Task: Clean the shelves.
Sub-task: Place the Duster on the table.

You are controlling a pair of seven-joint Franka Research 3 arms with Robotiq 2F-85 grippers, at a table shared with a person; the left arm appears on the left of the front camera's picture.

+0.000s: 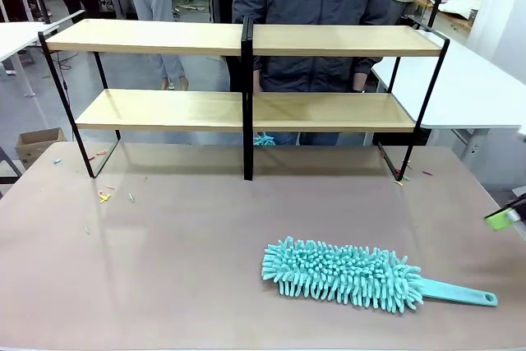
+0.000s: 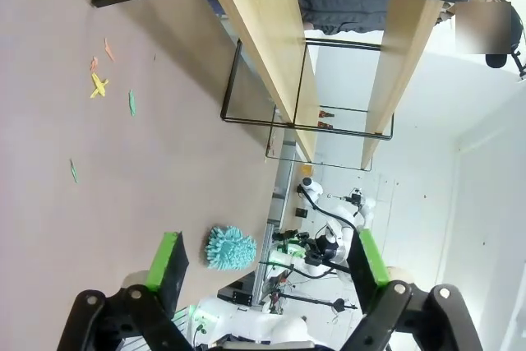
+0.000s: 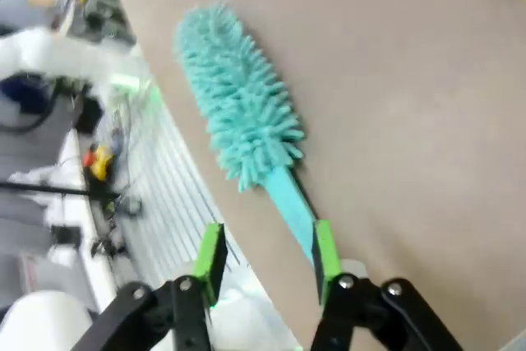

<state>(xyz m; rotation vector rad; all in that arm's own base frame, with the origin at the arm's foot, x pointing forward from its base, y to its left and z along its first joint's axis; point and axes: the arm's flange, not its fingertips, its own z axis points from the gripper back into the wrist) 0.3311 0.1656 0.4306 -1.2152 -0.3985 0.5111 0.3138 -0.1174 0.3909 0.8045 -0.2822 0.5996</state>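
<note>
The shelves (image 1: 246, 108) stand at the far side of the table, two tiers of light wooden boards on a thin black frame; in the left wrist view the shelves (image 2: 275, 47) run down from the top edge. A teal fluffy duster (image 1: 341, 273) lies flat on the table near the front right, its handle (image 1: 460, 292) pointing right. My right gripper (image 3: 267, 254) is open well above the duster's handle (image 3: 289, 196), which lies clear below the green pads (image 3: 323, 246). At the right edge of the front view, the right gripper (image 1: 504, 218) shows a green pad. My left gripper (image 2: 267, 259) hangs open over bare table.
A person in a dark jacket (image 1: 316, 6) stands right behind the shelves. Small coloured paper scraps (image 1: 104, 196) lie on the table at the left, and a few by the shelves' right foot (image 1: 400, 178). A white table (image 1: 477, 88) stands at the right.
</note>
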